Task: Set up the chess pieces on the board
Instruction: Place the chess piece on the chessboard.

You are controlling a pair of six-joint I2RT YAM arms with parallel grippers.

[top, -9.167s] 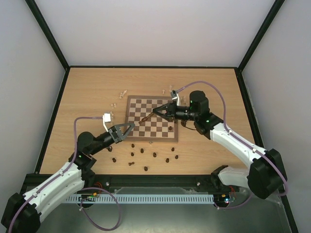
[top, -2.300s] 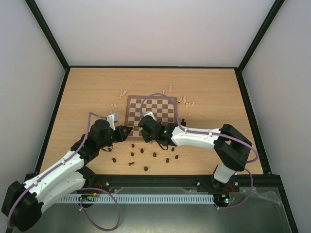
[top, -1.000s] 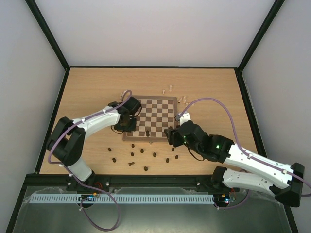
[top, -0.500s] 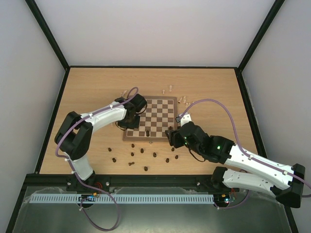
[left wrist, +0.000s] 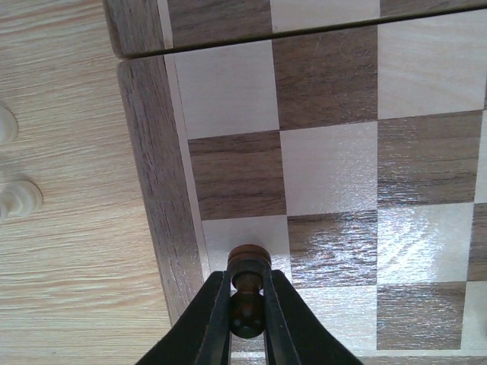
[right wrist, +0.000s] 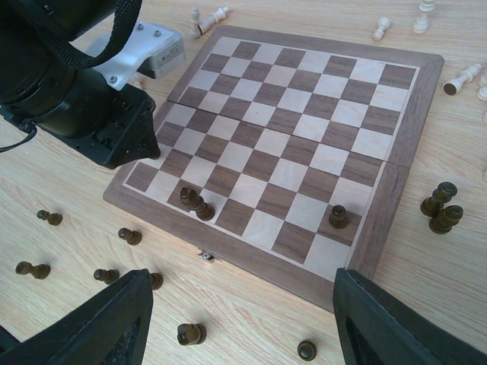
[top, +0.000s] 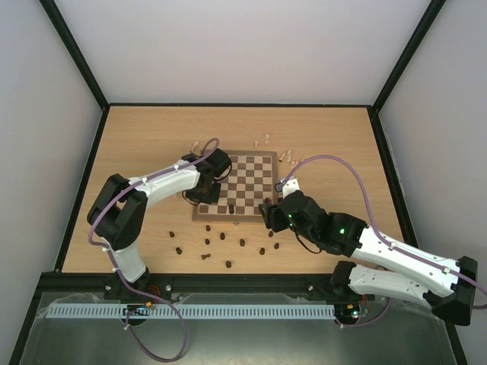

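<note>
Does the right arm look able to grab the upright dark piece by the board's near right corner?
Probably yes: the open right pincer hovers close to that dark piece, with nothing between them.

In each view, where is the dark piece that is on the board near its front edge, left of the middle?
Top external: the dark piece is on the board, near its front edge, between the two arms.
Left wrist: not in this picture.
Right wrist: the dark piece is lower left of centre, near the board's front edge.
Shared landmark: the board's brown border, seen in all three views.
</note>
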